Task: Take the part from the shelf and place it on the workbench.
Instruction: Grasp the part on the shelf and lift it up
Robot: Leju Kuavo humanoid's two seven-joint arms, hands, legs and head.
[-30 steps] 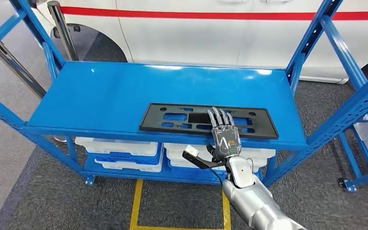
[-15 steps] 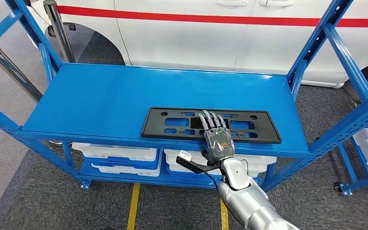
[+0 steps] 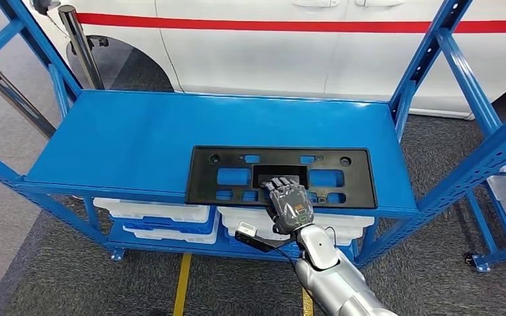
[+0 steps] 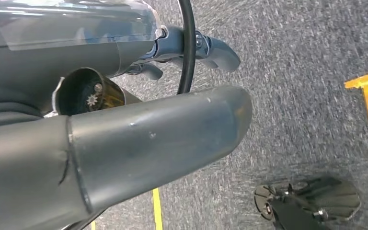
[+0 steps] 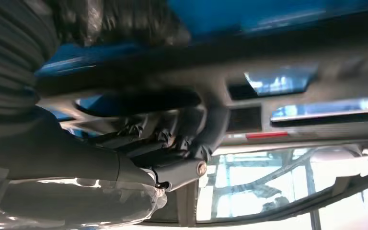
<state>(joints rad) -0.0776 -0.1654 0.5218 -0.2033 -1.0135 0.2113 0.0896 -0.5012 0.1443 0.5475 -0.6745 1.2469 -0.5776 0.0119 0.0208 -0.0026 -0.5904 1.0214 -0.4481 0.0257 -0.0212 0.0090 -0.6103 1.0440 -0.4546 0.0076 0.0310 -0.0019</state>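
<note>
- Nearest in, the silver right arm comes up from below in the head view, and the right hand (image 3: 291, 207) sits at the front lip of the blue metal shelf (image 3: 125, 141).
- That hand's dark fingers (image 3: 279, 185) curl over the near edge of the flat black plastic part with rectangular cut-outs (image 3: 342, 181), reaching to its solid centre panel; the right wrist view (image 5: 172, 139) shows the fingers bunched against the part's upper face, so I judge it a grip on the front rim, though motion blur hides just how firm.
- The part lies tilted on the top shelf, hard by the front edge, long axis running left to right across the robot's front, so it lies dead ahead of the right hand, which holds it near the middle of its length.
- The left hand (image 4: 124, 139) hangs low over grey carpet, well away from the shelf; I cannot tell whether its fingers are spread or curled.
- Farther back, bare blue shelf, then a white vehicle with a red stripe (image 3: 270, 52).
</note>
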